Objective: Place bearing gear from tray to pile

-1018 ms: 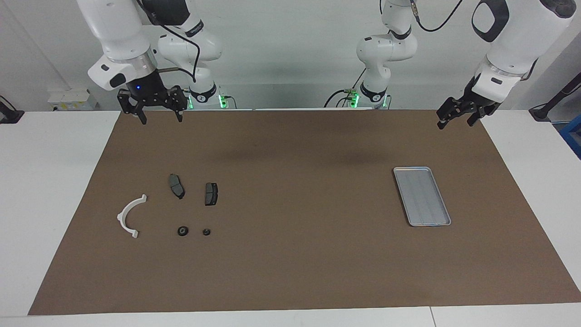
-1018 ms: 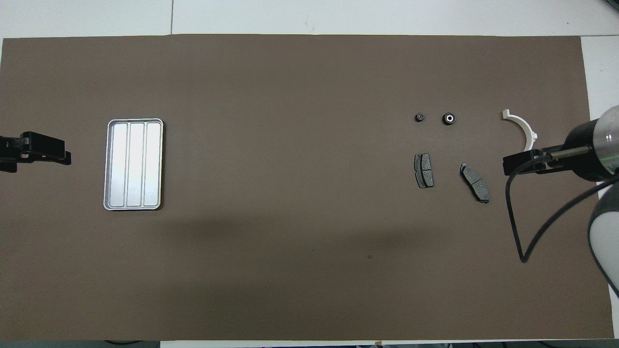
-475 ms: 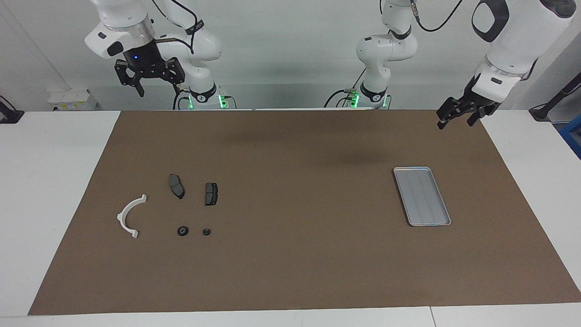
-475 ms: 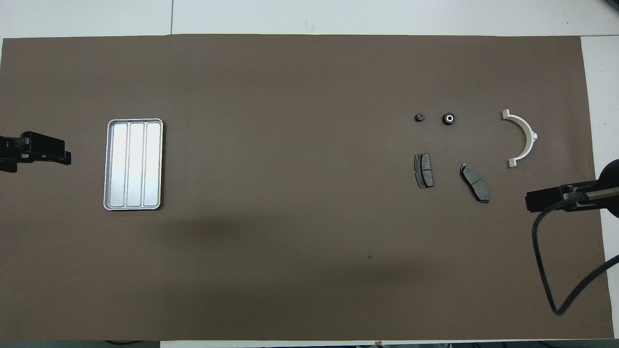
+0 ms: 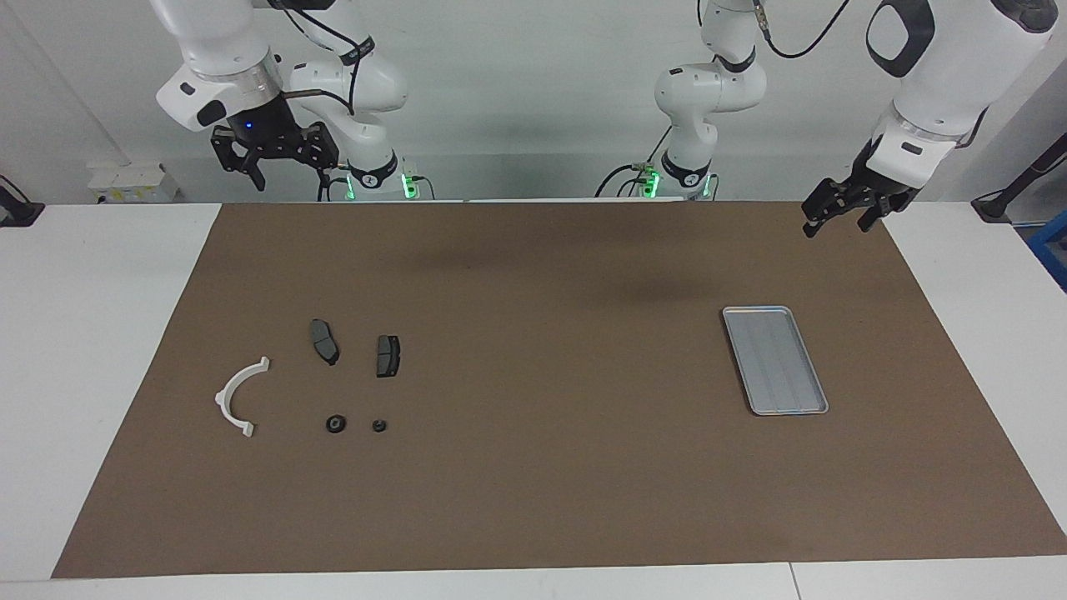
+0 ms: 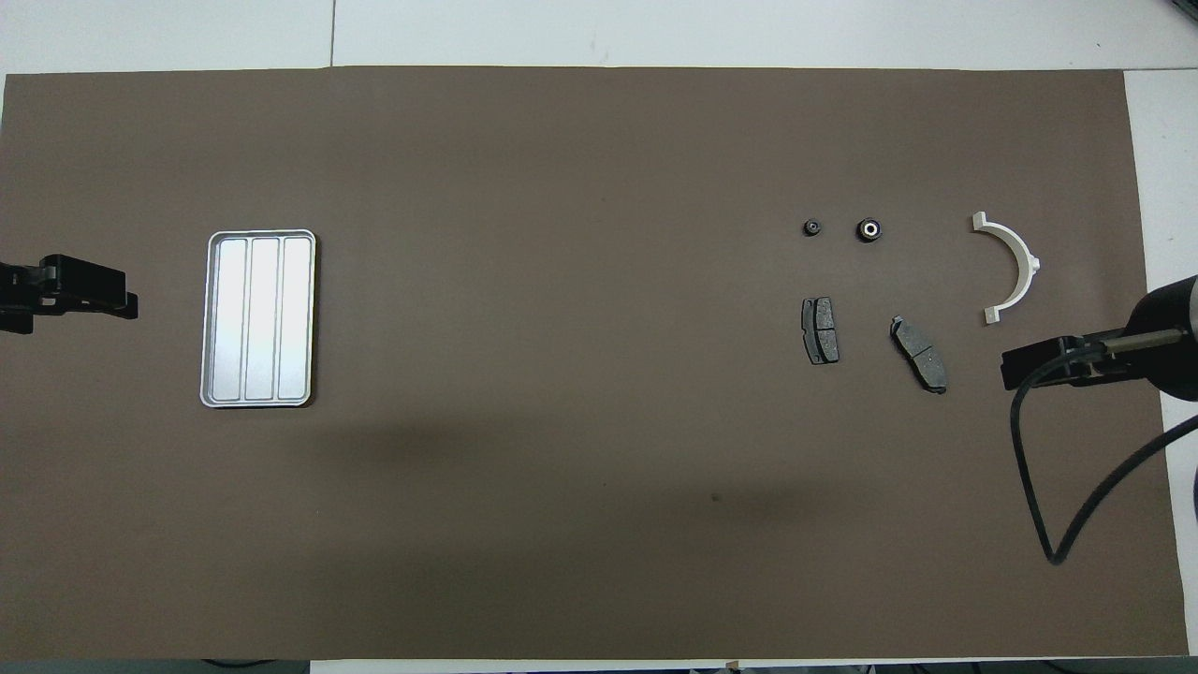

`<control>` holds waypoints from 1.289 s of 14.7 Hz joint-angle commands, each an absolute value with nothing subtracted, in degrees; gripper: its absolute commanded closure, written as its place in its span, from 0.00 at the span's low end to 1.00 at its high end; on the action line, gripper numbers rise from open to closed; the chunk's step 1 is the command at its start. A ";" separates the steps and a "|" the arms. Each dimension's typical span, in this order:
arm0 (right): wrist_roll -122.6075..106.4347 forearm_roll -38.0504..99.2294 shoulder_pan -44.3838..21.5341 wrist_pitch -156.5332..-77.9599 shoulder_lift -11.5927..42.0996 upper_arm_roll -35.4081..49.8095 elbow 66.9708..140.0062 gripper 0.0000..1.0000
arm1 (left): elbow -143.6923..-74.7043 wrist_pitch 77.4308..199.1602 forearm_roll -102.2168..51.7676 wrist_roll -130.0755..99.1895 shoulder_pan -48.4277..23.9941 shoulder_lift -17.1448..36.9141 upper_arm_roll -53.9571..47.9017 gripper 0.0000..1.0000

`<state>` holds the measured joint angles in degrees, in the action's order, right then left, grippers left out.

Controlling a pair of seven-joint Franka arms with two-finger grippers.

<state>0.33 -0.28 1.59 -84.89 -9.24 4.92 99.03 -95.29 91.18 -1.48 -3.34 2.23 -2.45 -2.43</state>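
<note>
The silver ridged tray (image 5: 775, 360) (image 6: 258, 318) lies toward the left arm's end of the table with nothing in it. Toward the right arm's end sits the pile: a white half-ring bracket (image 5: 221, 400) (image 6: 1029, 262), two dark brake-pad pieces (image 5: 324, 341) (image 6: 820, 330), and two small round black bearing gears (image 5: 335, 424) (image 6: 869, 229). My right gripper (image 5: 288, 169) (image 6: 1013, 367) hangs open and empty, high over the mat's edge by the pile. High by the middle of the mat's edge on the tray's end, my left gripper (image 5: 834, 218) (image 6: 122, 300) waits open and empty.
A brown mat (image 5: 533, 500) (image 6: 562, 524) covers most of the white table. A black cable (image 6: 1053, 524) loops down from the right arm.
The right gripper has stayed high, drawing back off the white bracket toward the robots, then eased slightly forward again. The left arm and all the parts have stayed still.
</note>
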 commanded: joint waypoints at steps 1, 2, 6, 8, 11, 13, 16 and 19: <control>-0.97 0.62 3.16 -86.22 -9.49 5.62 99.05 0.00 | -96.86 92.99 -2.11 -2.46 1.58 -3.69 -1.76 0.00; -0.97 0.62 3.25 -86.13 -9.49 5.62 99.05 0.00 | -96.86 92.99 -2.11 -2.29 1.58 -3.69 -1.76 0.00; -0.79 -0.26 3.08 -87.01 -9.49 5.62 98.96 0.00 | -97.03 93.08 -2.11 -2.29 1.58 -3.69 -1.76 0.00; -0.70 -0.53 2.99 -88.24 -9.49 5.62 99.05 0.00 | -97.12 93.08 -2.11 -2.29 1.58 -3.69 -1.76 0.00; -0.79 -0.53 2.90 -88.77 -9.41 5.62 99.05 0.00 | -97.12 93.08 -2.11 -2.29 1.58 -3.69 -1.76 0.00; -0.79 -0.62 2.64 -88.86 -9.40 5.62 99.05 0.00 | -97.03 93.08 -2.11 -2.20 1.58 -3.69 -1.76 0.00; -0.88 -0.62 2.90 -88.77 -9.49 5.62 99.05 0.00 | -97.12 92.99 -2.11 -2.20 1.58 -3.69 -1.76 0.00; -0.88 -0.62 2.99 -88.77 -9.49 5.62 99.05 0.00 | -97.12 92.99 -2.11 -2.20 1.58 -3.78 -1.76 0.00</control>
<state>0.33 -0.34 1.87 -88.11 -9.23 4.98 98.93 -95.54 91.91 -1.48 -3.04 2.16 -2.45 -2.43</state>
